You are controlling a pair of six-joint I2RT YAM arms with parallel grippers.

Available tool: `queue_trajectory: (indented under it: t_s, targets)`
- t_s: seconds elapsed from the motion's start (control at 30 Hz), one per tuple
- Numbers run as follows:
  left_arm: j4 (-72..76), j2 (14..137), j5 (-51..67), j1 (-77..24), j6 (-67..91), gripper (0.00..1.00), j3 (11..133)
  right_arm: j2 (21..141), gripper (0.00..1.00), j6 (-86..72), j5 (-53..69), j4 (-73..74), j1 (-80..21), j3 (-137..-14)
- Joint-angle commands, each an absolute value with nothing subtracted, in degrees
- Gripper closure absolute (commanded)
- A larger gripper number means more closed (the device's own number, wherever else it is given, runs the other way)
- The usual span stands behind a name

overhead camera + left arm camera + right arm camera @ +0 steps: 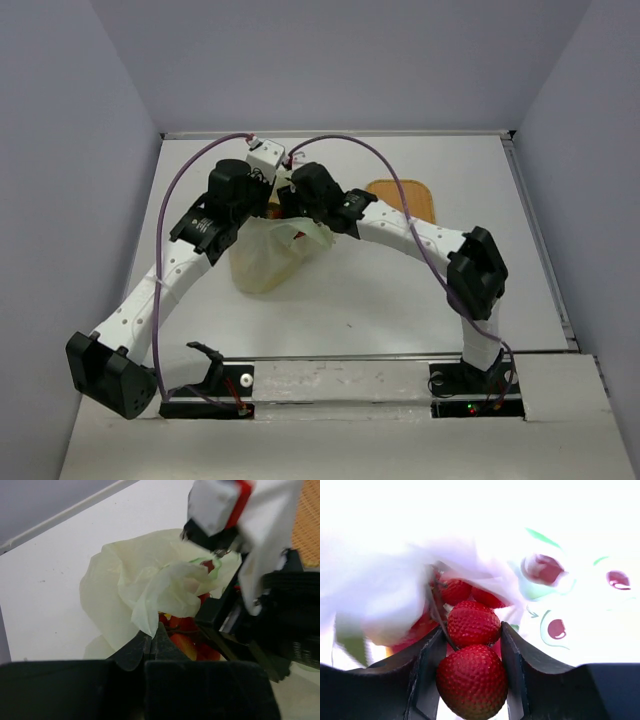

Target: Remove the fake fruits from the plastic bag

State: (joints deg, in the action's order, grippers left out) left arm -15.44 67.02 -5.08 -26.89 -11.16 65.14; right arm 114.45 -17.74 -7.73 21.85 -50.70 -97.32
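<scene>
fake fruits [472, 680], red lychees, sit inside the plastic bag [268, 262] at the middle of the table [400, 300]. the right gripper [472, 630] reaches into the bag's mouth, fingers pressed against a lychee on both sides. the left gripper [151, 639] is pinched tight on the bag's rim. an orange mat [405, 198] lies beyond.
</scene>
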Motion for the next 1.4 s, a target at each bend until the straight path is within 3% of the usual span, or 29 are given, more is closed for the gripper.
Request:
queue_trajectory:
  t_s: [0.0, 0.47, 0.87, 0.97, 1.13, 1.37]
  targets:
    - [-12.4, 67.6, -5.8, -26.8, -12.0, 1.00, 64.3, 105.9, 0.97, -17.5, -6.1, 14.9, -49.9, -97.7]
    - [-11.5, 69.6, -12.5, -23.7, -8.2, 1.00, 69.2, 94.6, 0.99, -18.0, 11.9, 9.1, -41.2, -97.6]
    - [-11.6, 69.4, -11.3, -22.9, -9.3, 1.00, 70.3, 83.9, 0.99, -19.0, 13.2, 7.7, -33.1, -99.4]
    - [-11.5, 69.3, -11.3, -22.9, -9.6, 1.00, 70.4, 81.9, 0.99, -18.5, 10.6, 7.6, -31.3, -99.2]
    - [-11.5, 68.6, -11.1, -22.9, -9.5, 1.00, 70.0, 78.2, 0.99, -15.7, -5.3, 10.8, -23.8, -90.7]
    - [-12.0, 67.8, -11.2, -22.9, -9.2, 1.00, 69.7, 83.8, 0.99, -13.6, -14.0, 12.1, -18.7, -77.8]
